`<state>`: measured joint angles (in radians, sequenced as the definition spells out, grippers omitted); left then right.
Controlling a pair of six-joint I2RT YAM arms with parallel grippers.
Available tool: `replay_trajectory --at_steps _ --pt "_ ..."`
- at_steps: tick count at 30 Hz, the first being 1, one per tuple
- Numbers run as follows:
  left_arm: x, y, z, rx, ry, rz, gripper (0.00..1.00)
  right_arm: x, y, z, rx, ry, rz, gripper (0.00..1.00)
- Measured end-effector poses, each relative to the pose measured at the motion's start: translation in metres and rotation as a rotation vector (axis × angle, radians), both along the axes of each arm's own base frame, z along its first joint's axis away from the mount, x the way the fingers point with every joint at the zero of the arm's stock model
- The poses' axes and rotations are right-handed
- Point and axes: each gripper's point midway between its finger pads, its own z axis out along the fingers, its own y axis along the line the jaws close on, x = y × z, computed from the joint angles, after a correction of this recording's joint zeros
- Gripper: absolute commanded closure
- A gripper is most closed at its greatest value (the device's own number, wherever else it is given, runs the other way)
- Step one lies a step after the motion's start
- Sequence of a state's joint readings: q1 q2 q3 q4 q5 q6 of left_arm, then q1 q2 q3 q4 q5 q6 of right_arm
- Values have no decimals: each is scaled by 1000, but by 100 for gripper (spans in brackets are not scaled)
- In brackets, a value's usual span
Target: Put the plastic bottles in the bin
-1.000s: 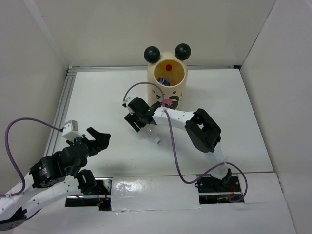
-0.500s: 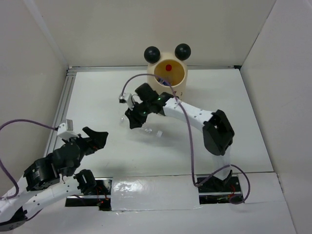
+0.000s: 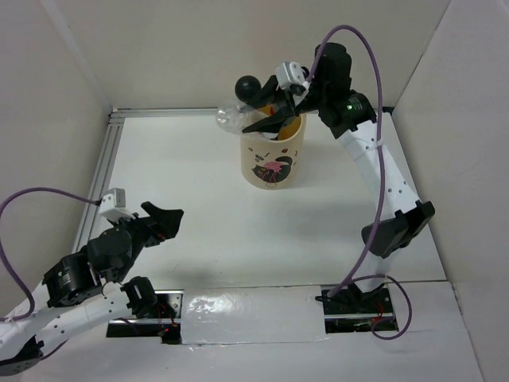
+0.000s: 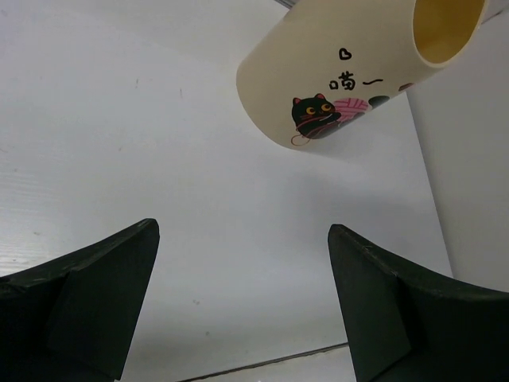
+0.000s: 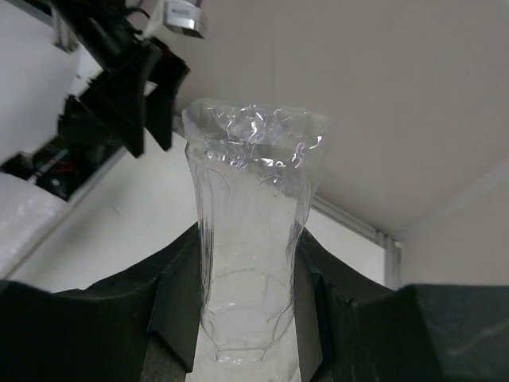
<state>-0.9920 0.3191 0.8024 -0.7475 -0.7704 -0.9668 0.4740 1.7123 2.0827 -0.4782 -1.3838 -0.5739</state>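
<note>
Over the bin's mouth: the right pincer hangs at the end of the right arm, which stretches from the near right of the worktop; its tips point left.
Right pincer state: clamped on a clear bottle, with one dark finger pressed against each side of the ribbed body.
Bottle against pincer: the body sits between the two fingers, and the crumpled end sticks out well past the tips. No label or cap shows in the wrist view.
Bottle against bin: from above, the free end lies just outside the left edge of the rim, beside the black ball, clear of the worktop. The gripped part is over the left side of the rim.
Bin: upright at the far middle of the worktop, cream outside and yellow inside, with a pink picture on the side facing the arms.
Inside the bin: mostly covered by the right pincer, so I cannot tell what lies there.
Left pincer: spread wide and holding nothing, over the near left of the worktop and well apart from the bin.
Left wrist view: bare worktop shows between the left tips, with the bin's side and its black cat picture farther off.
</note>
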Motion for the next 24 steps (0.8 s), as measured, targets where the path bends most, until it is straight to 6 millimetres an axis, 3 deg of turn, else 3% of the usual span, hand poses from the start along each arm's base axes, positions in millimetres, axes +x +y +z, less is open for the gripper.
replay_trajectory --at_steps 2,5,7,8,10,11,12,13,19,24 --pt "4 -11 -2 23 6 -20 0 23 -11 -5 16 -54 -15 92" --pt "10 -26 -7 42 16 -50 0 68 -28 -30 21 -101 -63 92" --pt "11 -35 -7 49 18 -79 0 98 -37 -52 14 -107 -98 81" --pt "12 -37 -8 55 22 -81 0 111 -41 -63 8 -100 -114 81" --pt "13 -41 -8 49 22 -93 0 131 -48 -84 -3 -87 -137 51" --pt "12 -44 -6 44 20 -101 0 138 -50 -94 -9 -78 -142 25" --pt "12 -45 -6 40 20 -106 0 141 -51 -102 -16 -63 -145 7" --pt "12 -46 -5 35 18 -111 0 143 -51 -110 -21 -58 -144 0" --pt "14 -57 -6 20 19 -137 0 143 -56 -127 -32 -34 -145 0" --pt "16 -68 -13 26 33 -164 0 139 -73 -114 -38 0 -182 0"
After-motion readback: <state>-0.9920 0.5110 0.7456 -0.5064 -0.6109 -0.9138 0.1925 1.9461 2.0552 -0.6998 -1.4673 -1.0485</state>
